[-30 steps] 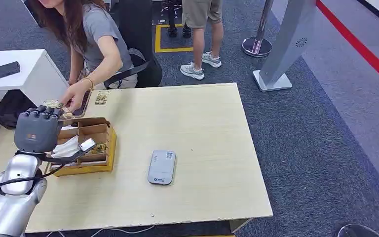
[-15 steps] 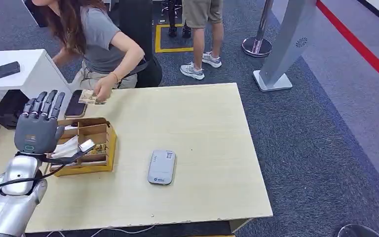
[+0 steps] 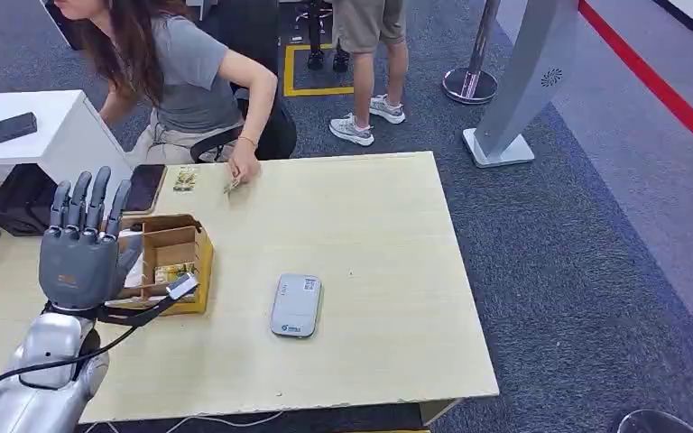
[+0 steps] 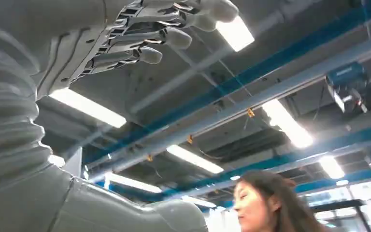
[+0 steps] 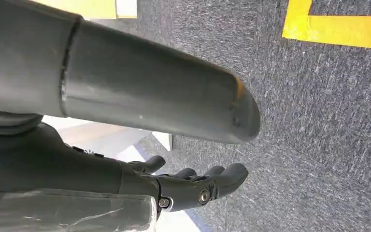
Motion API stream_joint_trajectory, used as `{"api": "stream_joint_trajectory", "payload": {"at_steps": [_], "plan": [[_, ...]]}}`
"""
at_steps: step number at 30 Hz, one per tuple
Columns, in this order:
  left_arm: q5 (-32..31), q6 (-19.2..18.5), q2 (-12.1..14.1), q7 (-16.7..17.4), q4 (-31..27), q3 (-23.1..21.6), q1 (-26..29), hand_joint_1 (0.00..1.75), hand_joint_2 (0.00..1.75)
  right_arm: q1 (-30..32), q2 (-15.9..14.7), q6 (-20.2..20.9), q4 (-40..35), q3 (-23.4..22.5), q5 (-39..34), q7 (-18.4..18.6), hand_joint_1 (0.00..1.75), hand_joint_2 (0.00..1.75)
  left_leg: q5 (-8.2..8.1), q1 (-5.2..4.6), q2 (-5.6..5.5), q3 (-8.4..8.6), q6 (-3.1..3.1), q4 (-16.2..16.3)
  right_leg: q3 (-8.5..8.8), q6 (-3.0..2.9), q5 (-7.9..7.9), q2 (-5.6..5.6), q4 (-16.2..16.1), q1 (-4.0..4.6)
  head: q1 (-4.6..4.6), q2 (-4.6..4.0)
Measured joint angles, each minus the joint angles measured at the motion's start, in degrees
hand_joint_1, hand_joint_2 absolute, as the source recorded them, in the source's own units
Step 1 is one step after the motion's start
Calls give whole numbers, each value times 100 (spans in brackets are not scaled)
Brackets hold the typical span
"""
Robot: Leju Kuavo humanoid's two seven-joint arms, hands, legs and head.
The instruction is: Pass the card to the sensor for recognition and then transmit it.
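Observation:
My left hand (image 3: 81, 248) is raised over the table's left side, its fingers straight and apart, and it holds nothing. Seen from the left wrist, the left hand (image 4: 145, 34) stands spread against the ceiling. Just beyond it sits a yellow cardboard card box (image 3: 173, 257). The grey sensor (image 3: 295, 305) lies flat near the middle of the table (image 3: 370, 234). A seated person's hand (image 3: 240, 170) holds a card down on the far edge. Another card (image 3: 184, 179) lies near a phone (image 3: 144, 187). My right hand (image 5: 193, 183) hangs over the carpet, loosely spread and holding nothing.
A white desk (image 3: 18, 126) with a black device stands at the far left. Behind the table a second person (image 3: 365, 54) stands on the carpet, beside a stanchion base (image 3: 469, 86) and a grey pillar (image 3: 523, 81).
The person took the card from my left hand's fingertips and carried it right along the far edge. My left hand straightened its fingers and drew back toward me.

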Motion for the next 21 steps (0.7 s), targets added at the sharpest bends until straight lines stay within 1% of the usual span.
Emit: {"api": "stream_joint_trajectory", "payload": {"at_steps": [3, 6, 7, 9, 11, 13, 16, 18, 21], "plan": [[781, 35, -157, -351, -325, 6, 228, 0, 175, 2, 0, -11, 0, 0, -7, -7, 0, 0, 0, 0, 0, -1, 0, 0, 0, 0, 0, 0, 0, 0, 0, 0], [1653, 46, -346, -813, -652, 46, 487, 0, 175, 2, 0, -55, 0, 0, -59, -11, 0, 0, 0, 0, 0, -1, 0, 0, 0, 0, 0, 0, 0, 0, 0, 0], [1920, 33, -380, -924, -738, 63, 569, 0, 175, 2, 0, -68, 0, 0, -74, -13, 0, 0, -1, 0, 0, -1, 0, 0, 0, 0, 0, 0, 0, 0, 2, 0], [2669, -24, -432, -1191, -884, 111, 722, 0, 175, 7, -2, -77, 0, 0, -74, -7, 0, 0, -1, 1, 1, 0, 0, 0, 0, 0, 0, 1, -1, 0, 0, 0], [3192, -129, -461, -1418, -949, 173, 820, 0, 175, 9, -2, -77, -2, 0, -74, -4, 0, 0, -1, 1, 1, 0, 0, 0, 0, 0, 0, 0, 0, 0, 0, 0], [3871, -418, -489, -1694, -980, 273, 898, 0, 175, 8, -2, -79, -2, 0, -74, -4, 0, 0, 0, 2, 0, 0, 0, 0, 0, 0, 0, -1, 0, 0, 0, 0], [4714, -943, -535, -2057, -980, 456, 994, 0, 175, 11, -7, -87, -2, 0, -83, -4, 0, 0, 0, 2, 1, 0, 0, 0, 0, 0, 0, 0, 0, 1, -2, 0], [5168, -1226, -568, -2243, -980, 588, 1027, 0, 175, 18, -11, -100, -2, -4, -96, -4, 0, 0, 0, 2, 1, 0, 0, 0, 0, 0, 0, 0, 0, 1, 0, 0], [5521, -1498, -625, -2383, -978, 754, 1058, 0, 175, 20, -15, -103, -2, -18, -109, -4, 0, 0, 0, 1, 0, 0, 0, 0, 0, 0, 0, 0, 0, 1, 0, 0]]}}
